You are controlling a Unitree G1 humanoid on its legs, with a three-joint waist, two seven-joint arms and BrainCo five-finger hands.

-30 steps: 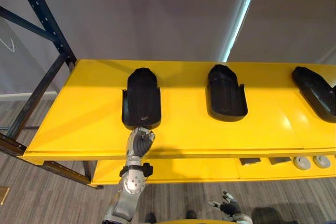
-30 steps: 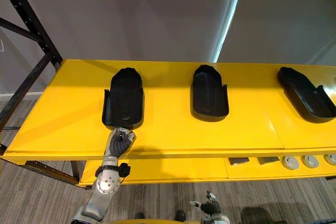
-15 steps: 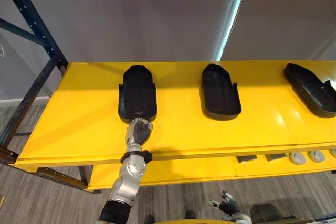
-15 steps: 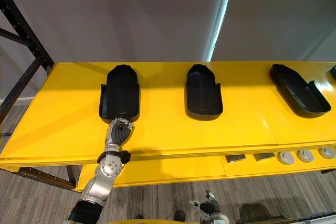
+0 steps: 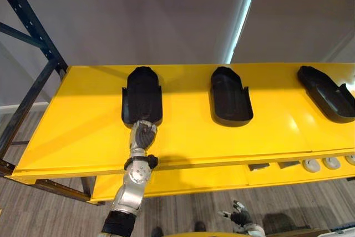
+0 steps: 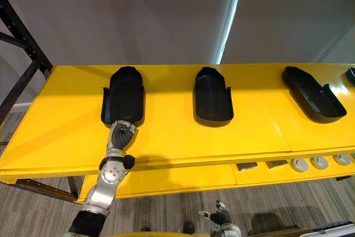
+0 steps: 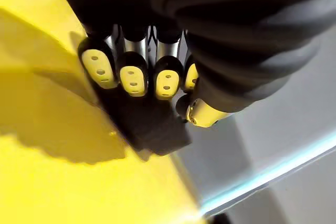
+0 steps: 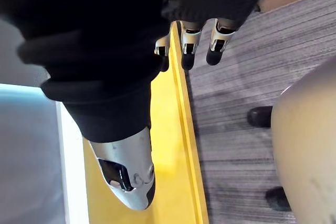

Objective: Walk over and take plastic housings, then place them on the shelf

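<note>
My left hand (image 5: 143,135) clasps the near rim of the black plastic housing (image 5: 142,92), bare yellow shelf (image 5: 72,120) at nine o'clock. Right hand (image 5: 238,217) hangs slack.

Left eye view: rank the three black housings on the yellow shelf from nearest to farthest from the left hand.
1. left housing: directly beyond the left hand, toward the left end of the yellow shelf; its near end is at the hand.
2. middle housing: off to the hand's right, mid-shelf.
3. right housing: at the view's right edge, plainly farthest.
</note>
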